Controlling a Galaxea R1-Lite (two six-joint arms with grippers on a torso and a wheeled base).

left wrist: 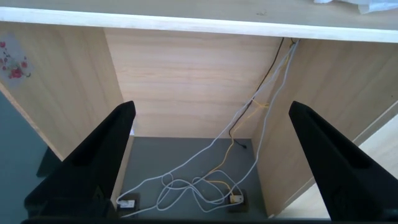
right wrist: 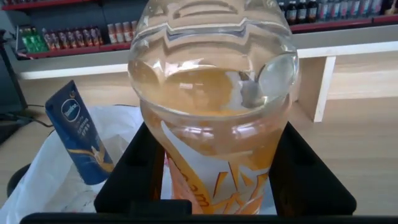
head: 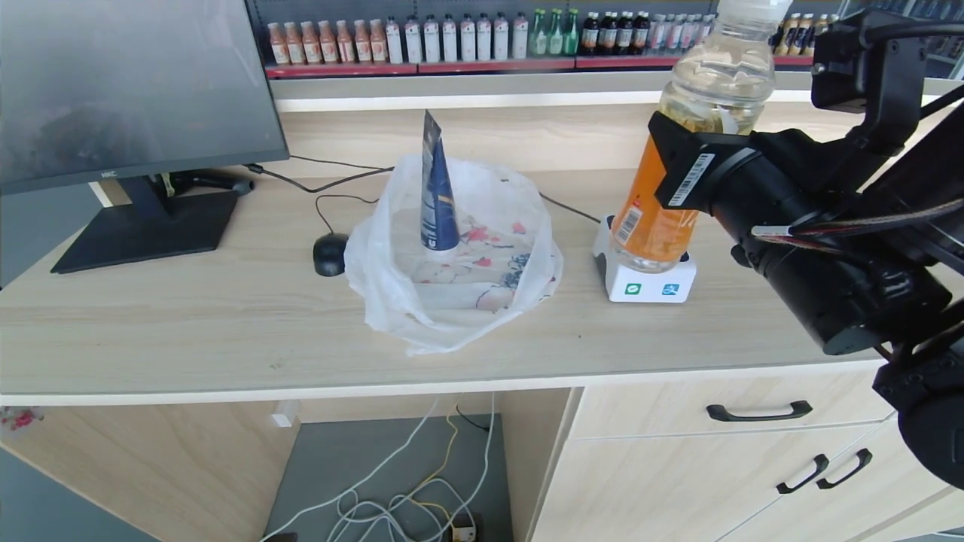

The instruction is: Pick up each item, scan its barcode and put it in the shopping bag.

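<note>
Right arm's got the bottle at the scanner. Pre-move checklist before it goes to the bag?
1. Grip: right gripper shut on bottle, upright: ok.
2. Bottle over scanner: ok.
3. Scan registered: cannot tell; barcode faces sideways, not down.
4. Shopping bag mouth open: ok.
5. Drop spot: tube stands upright mid-bag, but free room to its right: ok.
6. Left gripper open, in front of the counter, off the path: ok.

One bottle (head: 654, 218); one tube (head: 437, 202); one bag (head: 452, 320)
</note>
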